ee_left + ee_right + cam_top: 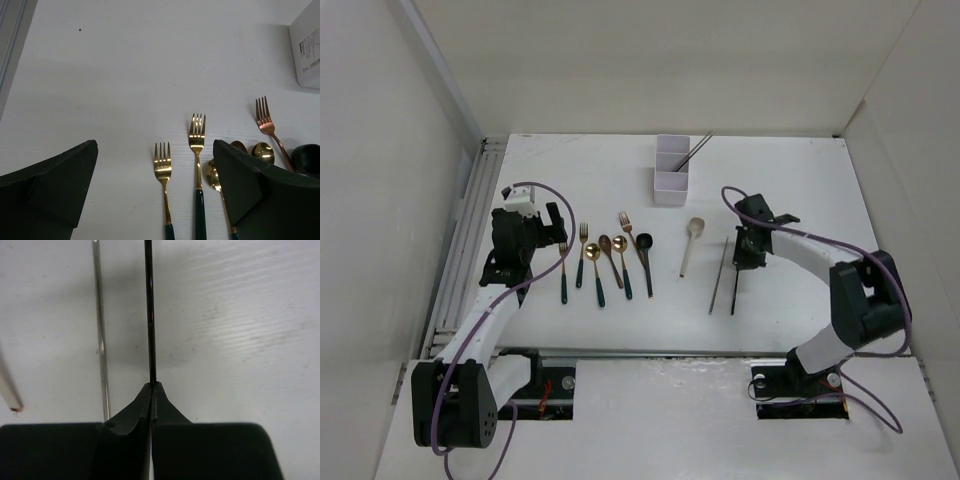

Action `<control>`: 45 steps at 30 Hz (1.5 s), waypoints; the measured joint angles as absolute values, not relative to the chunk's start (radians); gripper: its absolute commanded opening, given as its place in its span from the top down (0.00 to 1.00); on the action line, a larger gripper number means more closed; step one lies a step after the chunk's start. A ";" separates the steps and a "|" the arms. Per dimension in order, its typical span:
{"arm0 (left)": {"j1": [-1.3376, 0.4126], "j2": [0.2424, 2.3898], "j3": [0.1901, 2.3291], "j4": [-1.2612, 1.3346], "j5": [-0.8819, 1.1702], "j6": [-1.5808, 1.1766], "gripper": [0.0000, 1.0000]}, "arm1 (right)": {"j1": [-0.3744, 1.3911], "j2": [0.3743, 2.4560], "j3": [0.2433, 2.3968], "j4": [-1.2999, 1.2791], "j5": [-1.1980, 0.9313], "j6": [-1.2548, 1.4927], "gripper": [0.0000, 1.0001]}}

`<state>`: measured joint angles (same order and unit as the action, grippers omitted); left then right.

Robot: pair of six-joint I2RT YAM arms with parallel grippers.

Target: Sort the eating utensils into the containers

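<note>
White table (800, 200): this is your work surface, with utensils lying across the middle of the overhead view.

White plastic three-compartment organizer (670, 192): it stands at upper centre, and one thin grey stick (698, 150) leans out of it.

Left gripper (155, 147): the jaws are spread fully wide and hold nothing. It hovers at centre left over the row of gold-headed, dark-handled forks and spoons (603, 262).

Right gripper (151, 386): it is pinched tight on the thin dark chopstick (148, 315), which appears to lie flat on the table at centre right. The grey partner chopstick (100, 325) lies just beside it, untouched.

Pale spoon (691, 242): it lies between the row and the chopsticks.

Judgement: you are at the grasp step on a chopstick. Next, lift it clear without dragging its neighbour and carry it to upper centre. Lower it tip-first into the compartment that holds the leaning stick. Expect so thin a rod to pivot in the pinch.
</note>
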<state>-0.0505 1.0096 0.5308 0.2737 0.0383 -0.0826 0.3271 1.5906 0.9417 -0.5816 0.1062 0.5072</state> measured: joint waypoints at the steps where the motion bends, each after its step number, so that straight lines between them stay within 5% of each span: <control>1: -0.051 1.010 0.531 0.274 0.037 -0.082 0.00 | 0.327 1.551 0.929 -0.581 0.123 0.509 1.00; 7: -0.051 1.010 0.531 0.274 0.036 -0.079 0.00 | 0.326 1.268 0.939 -0.524 0.231 0.514 1.00; 13: -0.051 1.032 0.532 0.278 0.036 -0.068 0.00 | 0.326 1.222 1.022 -0.348 0.275 0.508 1.00; 31: -0.051 1.300 0.712 0.284 0.009 -0.028 0.00 | 0.368 2.068 1.842 0.172 0.144 0.345 1.00; 45: -0.051 1.419 0.783 0.300 -0.014 -0.007 0.00 | 0.385 2.167 1.783 0.203 0.120 0.360 1.00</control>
